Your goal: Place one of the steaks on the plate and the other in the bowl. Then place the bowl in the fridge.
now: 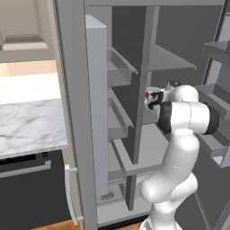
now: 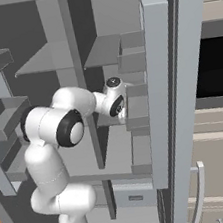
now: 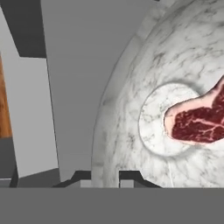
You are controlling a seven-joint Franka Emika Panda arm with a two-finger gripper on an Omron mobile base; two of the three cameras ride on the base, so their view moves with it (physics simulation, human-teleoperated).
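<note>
The whitish-grey mottled bowl fills the right of the hand view, and the marbled red steak lies on its bottom. My gripper is shut on the bowl's near rim, one fingertip outside the wall and the other inside. In the left base view the gripper reaches into the open fridge at middle-shelf height, where a sliver of the bowl shows beyond the wrist. The right base view shows the hand to the right of the fridge's centre divider. The plate is out of view.
The fridge doors stand open on both sides, with door bins close to my elbow. A marble counter over a black oven lies to the left. Beige drawers stand to the right.
</note>
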